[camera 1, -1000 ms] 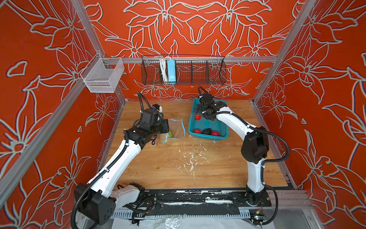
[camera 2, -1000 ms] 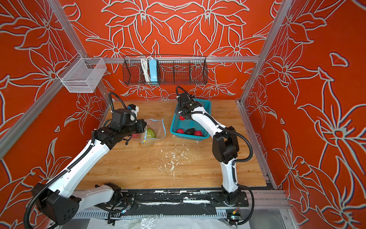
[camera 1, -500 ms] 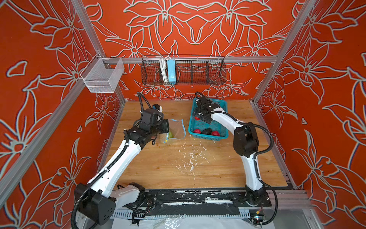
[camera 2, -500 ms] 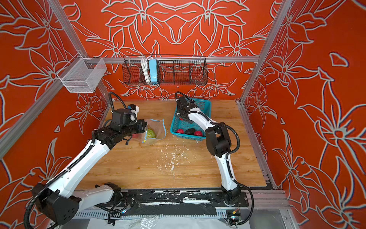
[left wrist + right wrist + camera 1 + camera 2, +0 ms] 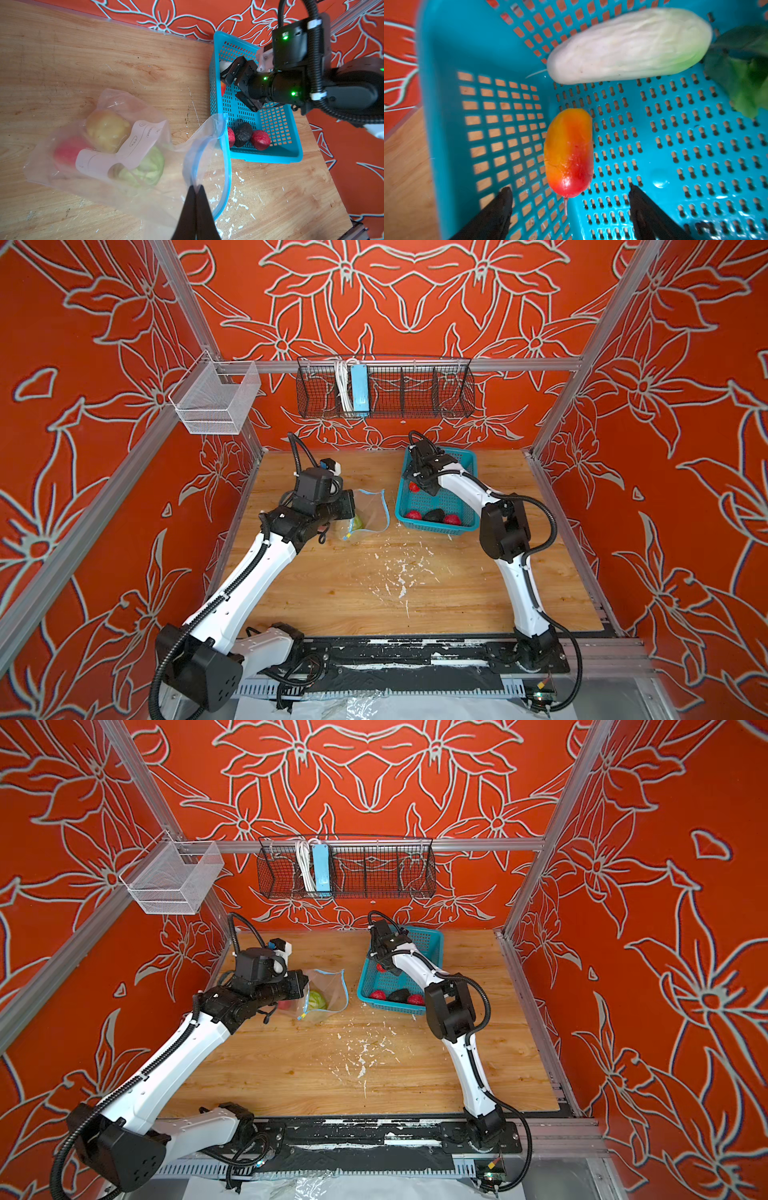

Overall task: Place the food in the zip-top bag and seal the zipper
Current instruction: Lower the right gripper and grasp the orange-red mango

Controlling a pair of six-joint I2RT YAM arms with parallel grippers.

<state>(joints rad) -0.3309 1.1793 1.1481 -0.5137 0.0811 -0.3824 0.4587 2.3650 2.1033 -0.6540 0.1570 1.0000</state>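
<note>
The clear zip-top bag [image 5: 124,182] lies on the wood with its mouth gaping, and its blue zipper [image 5: 227,166] curves round the opening. Inside it are a yellow potato [image 5: 107,128], a red fruit [image 5: 68,150] and a green cabbage [image 5: 147,168]. My left gripper [image 5: 196,187] is shut on the bag's mouth edge. My right gripper [image 5: 570,189] is open inside the teal basket [image 5: 436,62], its fingers on either side of the stem end of an orange-red pepper [image 5: 569,153] without touching it. A white radish [image 5: 629,45] lies beyond the pepper.
At the basket's near end [image 5: 436,526] lie two red fruits [image 5: 413,515] [image 5: 451,519] and a dark avocado [image 5: 434,514]. A black wire rack [image 5: 386,387] with a light-blue power strip hangs on the back wall. A white mesh bin [image 5: 214,400] hangs at the left. White flecks mark the wood.
My right arm has folded in and its gripper has dropped into the basket's far end over the pepper, its jaws narrowing a little. The left gripper and the bag have not moved.
</note>
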